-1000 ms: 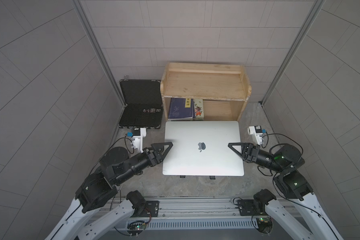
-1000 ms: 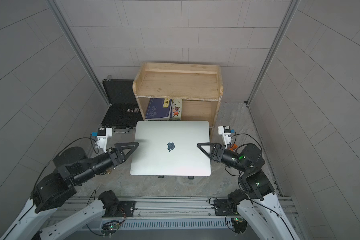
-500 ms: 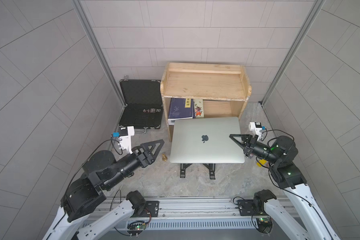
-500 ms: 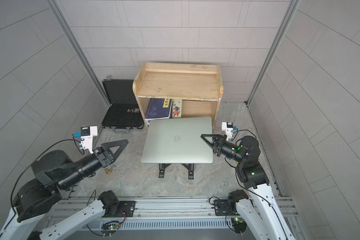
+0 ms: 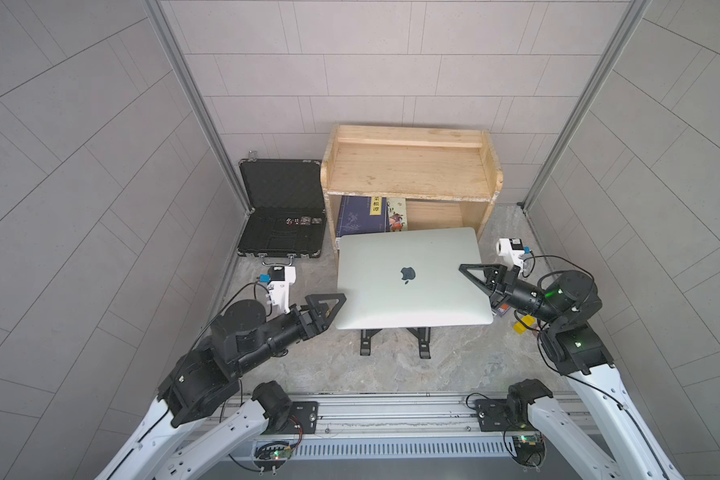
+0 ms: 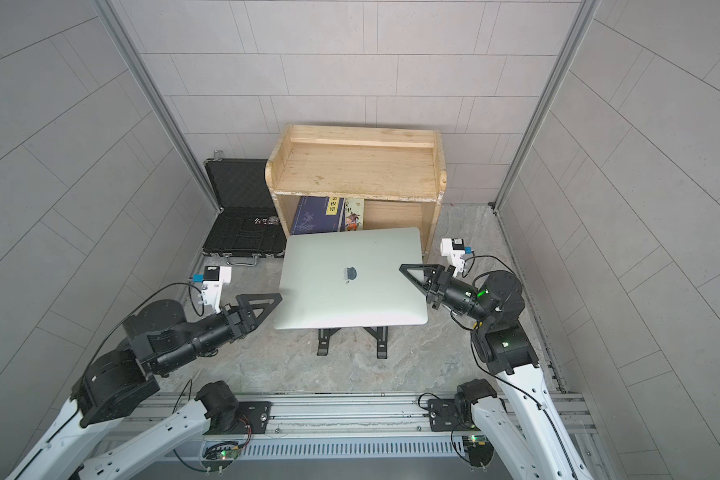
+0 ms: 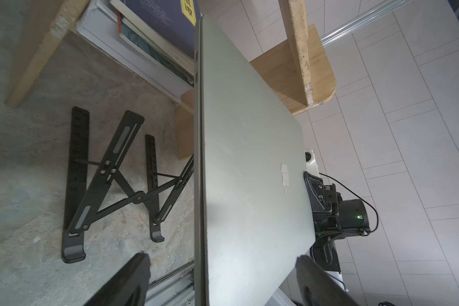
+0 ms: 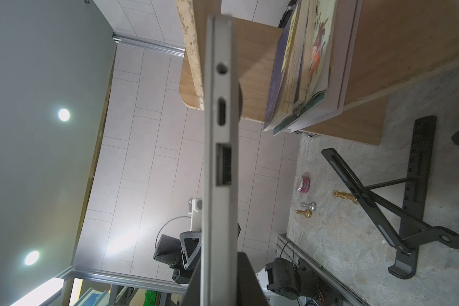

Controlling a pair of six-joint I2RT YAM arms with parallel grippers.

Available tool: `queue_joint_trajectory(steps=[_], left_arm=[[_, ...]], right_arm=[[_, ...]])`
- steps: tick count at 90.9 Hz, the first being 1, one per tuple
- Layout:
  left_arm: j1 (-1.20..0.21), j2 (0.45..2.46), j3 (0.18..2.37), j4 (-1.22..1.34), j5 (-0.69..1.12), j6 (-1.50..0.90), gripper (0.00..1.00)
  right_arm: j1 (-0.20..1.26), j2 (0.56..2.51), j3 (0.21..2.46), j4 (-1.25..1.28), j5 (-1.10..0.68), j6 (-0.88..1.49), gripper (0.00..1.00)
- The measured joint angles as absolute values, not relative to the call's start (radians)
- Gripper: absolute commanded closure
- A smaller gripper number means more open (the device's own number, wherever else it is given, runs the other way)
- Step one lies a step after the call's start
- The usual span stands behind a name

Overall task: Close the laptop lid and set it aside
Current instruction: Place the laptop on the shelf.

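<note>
laptop lid (image 5: 408, 249) closed: done. laptop (image 8: 219, 159) lifted clear above stand (image 5: 422, 345), near shelf (image 5: 408, 170), right edge pinched by right gripper (image 5: 468, 270). left gripper (image 5: 336, 302) spread, left edge straddled, not clamped. set-aside judged pending, no resting place reached yet.

A: Where's the laptop (image 5: 412, 278)?
B: Above the stand (image 5: 424, 345), clear of it, just before the shelf (image 5: 408, 170). The left jaws are at its left edge, the right jaws at its right edge.
A: And around it?
B: Books (image 5: 362, 214) lie in the shelf's lower bay. The briefcase (image 5: 281, 216) lies left of the shelf, on the surface (image 5: 391, 374). Chess pieces (image 8: 306, 209) lie on the surface near the stand.
</note>
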State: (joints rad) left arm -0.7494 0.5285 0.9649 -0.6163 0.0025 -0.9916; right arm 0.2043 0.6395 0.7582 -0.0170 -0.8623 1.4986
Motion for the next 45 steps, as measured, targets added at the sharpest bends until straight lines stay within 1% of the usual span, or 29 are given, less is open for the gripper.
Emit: queue_joint_trajectory(steps=[23,35,45], left_arm=[[-0.749,0.577,0.942,-0.439,0.114,-1.091,0.32],[-0.749,0.575,0.942,-0.402,0.135,-1.124,0.45],[-0.749,0.573,0.947,-0.382,0.146,-1.143,0.52]], right_arm=[[0.202,0.640,0.765,0.013,-0.866,1.530,1.00],[0.202,0.640,0.787,0.016,-0.869,1.544,1.00],[0.202,0.640,0.812,0.015,-0.871,1.551,1.00]])
